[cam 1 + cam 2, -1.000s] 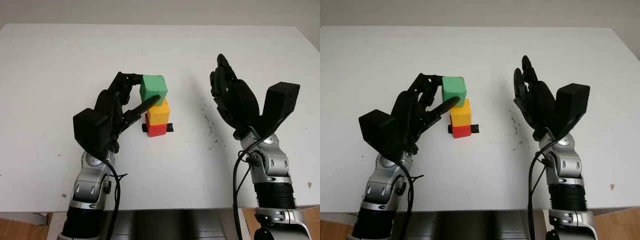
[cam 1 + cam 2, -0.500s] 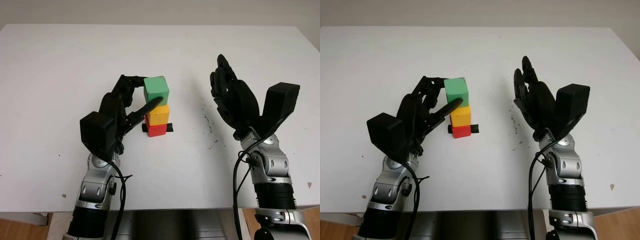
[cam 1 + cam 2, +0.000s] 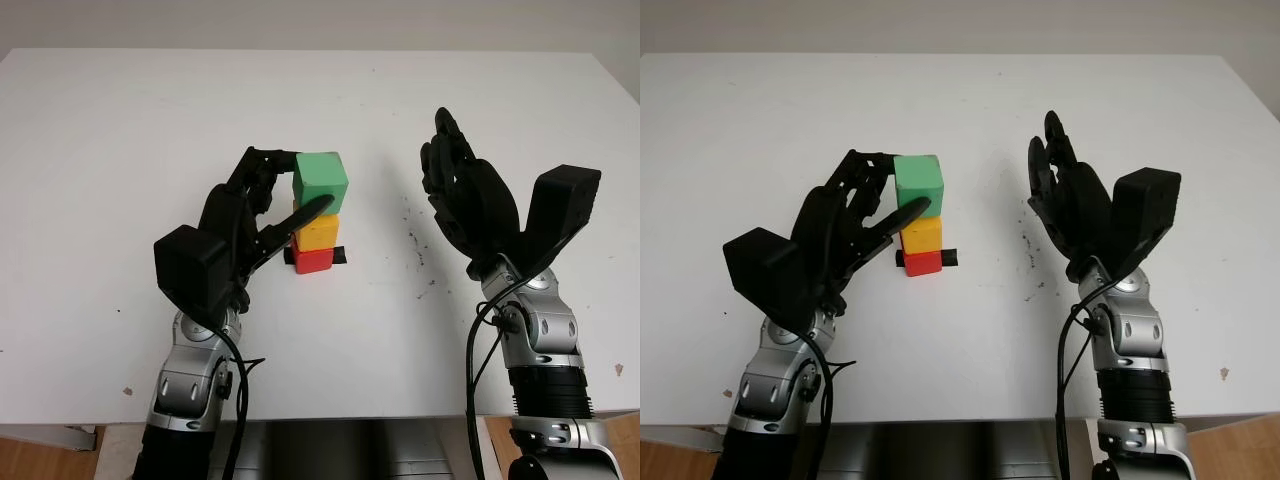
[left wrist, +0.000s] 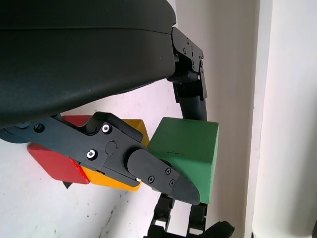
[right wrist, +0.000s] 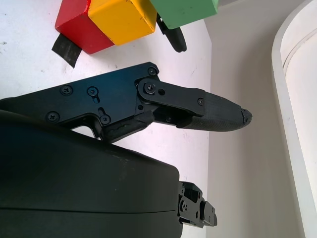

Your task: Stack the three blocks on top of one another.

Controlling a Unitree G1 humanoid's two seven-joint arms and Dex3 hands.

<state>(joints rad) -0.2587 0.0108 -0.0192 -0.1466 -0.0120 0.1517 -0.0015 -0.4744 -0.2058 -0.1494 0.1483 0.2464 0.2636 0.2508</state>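
A red block (image 3: 313, 260) sits on a black tape mark at the table's middle, with a yellow block (image 3: 319, 231) stacked on it. My left hand (image 3: 270, 205) is shut on a green block (image 3: 321, 181), holding it over the yellow block, shifted slightly to the right; whether the two touch I cannot tell. In the left wrist view the green block (image 4: 187, 151) is pinched between the thumb (image 4: 163, 176) and the far fingers. My right hand (image 3: 465, 200) is open, raised to the right of the stack, well apart from it.
The white table (image 3: 120, 130) has dark scuff marks (image 3: 415, 245) between the stack and my right hand. The table's front edge runs close below both forearms.
My left hand has carried the green block to the right, from over the stack's left edge to above the yellow block. The right hand has not moved.
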